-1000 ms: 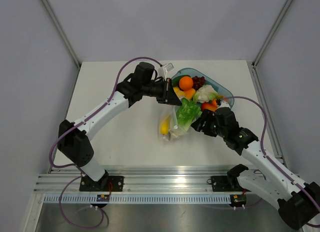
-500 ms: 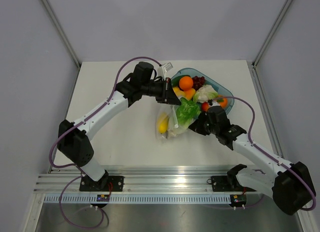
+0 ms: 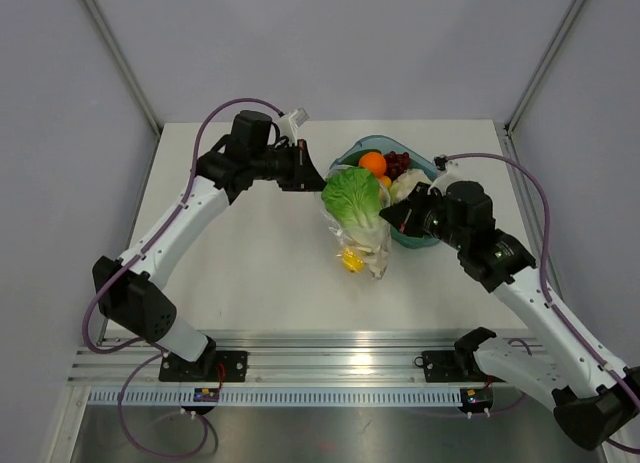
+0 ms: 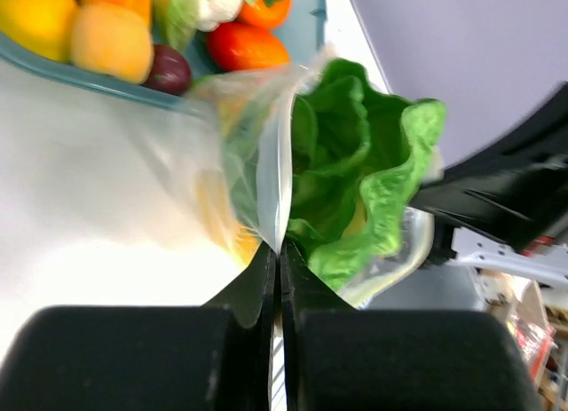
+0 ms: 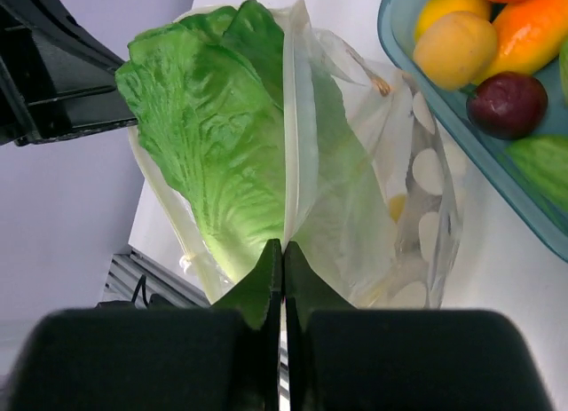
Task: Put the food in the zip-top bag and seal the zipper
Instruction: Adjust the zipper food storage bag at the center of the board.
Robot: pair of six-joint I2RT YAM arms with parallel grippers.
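The clear zip-top bag (image 3: 375,245) hangs upright between both arms above the table. Green lettuce (image 3: 352,195) sticks out of its mouth, and a yellow lemon (image 3: 352,259) lies at its bottom. My left gripper (image 3: 318,173) is shut on the bag's left mouth edge. In the left wrist view its jaws (image 4: 280,248) pinch the whitish zipper (image 4: 271,180) beside the lettuce (image 4: 355,180). My right gripper (image 3: 400,215) is shut on the opposite edge. The right wrist view has the strip (image 5: 296,136) clamped at the jaw tips (image 5: 283,245), with the lettuce (image 5: 213,136) to the left.
The teal tray (image 3: 412,240) stands behind and right of the bag, holding an orange (image 3: 372,163), dark grapes (image 3: 398,163) and more toy food. The tray's wall (image 5: 448,118) runs close to the right of the bag. Its rim (image 4: 98,84) crosses the left wrist view's top left.
My right gripper has shut on the bag's right mouth edge. It has raised and my left gripper has moved left, lifting the bag off the table so it hangs upright with the lettuce at the top.
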